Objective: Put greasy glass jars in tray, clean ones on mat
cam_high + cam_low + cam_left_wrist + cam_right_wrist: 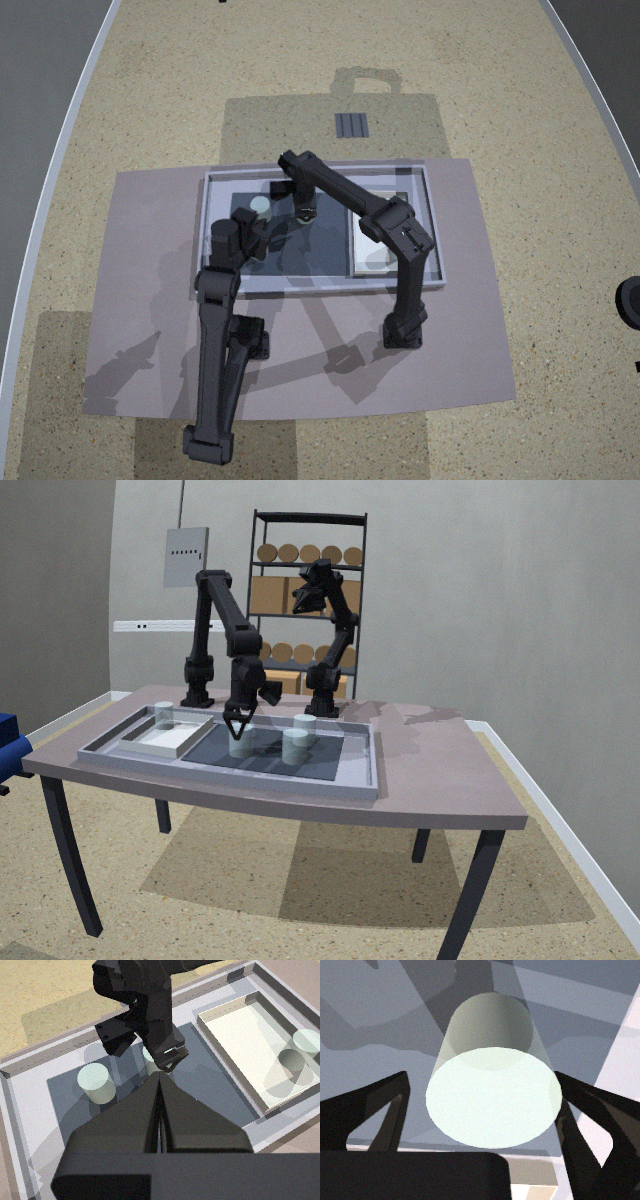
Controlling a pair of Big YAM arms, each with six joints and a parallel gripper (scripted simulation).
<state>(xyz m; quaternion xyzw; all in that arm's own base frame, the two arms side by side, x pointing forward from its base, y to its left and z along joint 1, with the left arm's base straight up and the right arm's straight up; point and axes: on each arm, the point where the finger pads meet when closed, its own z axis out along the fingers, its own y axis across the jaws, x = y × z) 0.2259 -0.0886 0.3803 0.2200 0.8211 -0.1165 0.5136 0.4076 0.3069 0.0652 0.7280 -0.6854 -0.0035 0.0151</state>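
Four look-alike pale glass jars stand upright. One jar is in the white tray. Three are on the dark mat: a middle jar, a front jar and a rear jar, mostly hidden in the top view. My right gripper is open over the middle jar, one finger on each side; one finger looks very close to its rim. My left gripper is shut, empty and high above the table.
A shallow grey rimmed surround encloses mat and white tray. In the top view my left arm reaches over the mat's left side and my right arm crosses above the white tray. The two grippers are near each other in that view.
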